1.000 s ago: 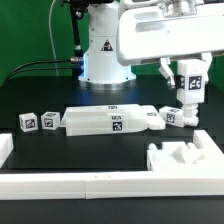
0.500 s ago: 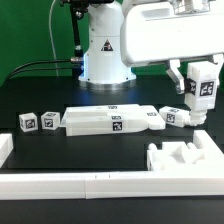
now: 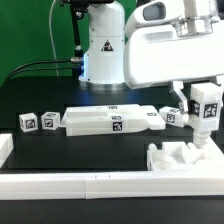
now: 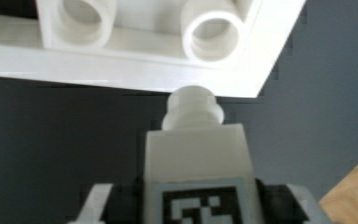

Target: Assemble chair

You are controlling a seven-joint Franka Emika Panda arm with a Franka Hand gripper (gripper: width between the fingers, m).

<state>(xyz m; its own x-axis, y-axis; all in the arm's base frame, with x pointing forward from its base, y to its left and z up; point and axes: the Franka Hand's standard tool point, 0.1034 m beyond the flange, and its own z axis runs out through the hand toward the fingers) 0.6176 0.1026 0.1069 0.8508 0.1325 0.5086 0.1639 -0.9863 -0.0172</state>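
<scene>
Far left: two small tagged blocks [image 3: 37, 122] sit side by side on the black table [image 3: 100, 150], loose and well apart from my arm.
Centre: the long slab [image 3: 108, 120] lies flat with a tag on its front face. It is not joined to anything I can see.
Right of slab: a short piece [image 3: 170, 117] lies just beside the slab's end; I cannot tell whether they touch.
Front right: the notched block [image 3: 183, 158] rests against the border rail [image 3: 70, 184]. In the wrist view I take the white body with two round sockets [image 4: 144, 62] to be this block.
Far right: the leg [image 3: 209, 114] hangs upright in the air, above the notched block and clear of it.
Gripper [image 3: 204, 101]: clamped on the leg's two sides, with the tagged face between my fingers in the wrist view. The leg's rounded peg [image 4: 194, 102] points at the socketed body.
Chair status: all parts are loose and nothing looks mated yet.
Handling, leg: I judge it hard, light plastic that will not flex. The faces are smooth, so it may twist under side load.
Grip point: the flat sides high on the body, leaving the peg end free.
Risk: a peg that meets the socket rim off-centre would jam, not give.
</scene>
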